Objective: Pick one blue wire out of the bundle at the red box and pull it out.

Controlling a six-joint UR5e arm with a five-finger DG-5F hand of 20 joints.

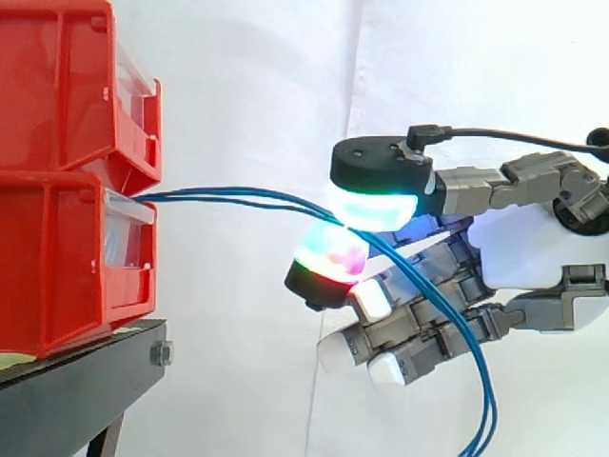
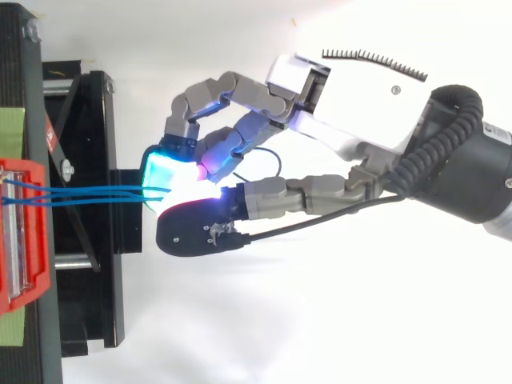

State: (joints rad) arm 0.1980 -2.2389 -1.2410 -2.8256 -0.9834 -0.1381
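Several thin blue wires (image 1: pixel 238 194) are stretching from the front of two stacked red bins (image 1: pixel 57 267), running level to the right, then drooping down past the hand's other, curled fingers. The hand (image 1: pixel 523 248) is pinching the blue wires between a cyan-glowing pad (image 1: pixel 376 205) above and a red-and-green-glowing pad (image 1: pixel 331 255) below, clear of the bins. The bins are sitting on a black stand (image 1: pixel 67 400) before a white curtain (image 1: pixel 247 95).
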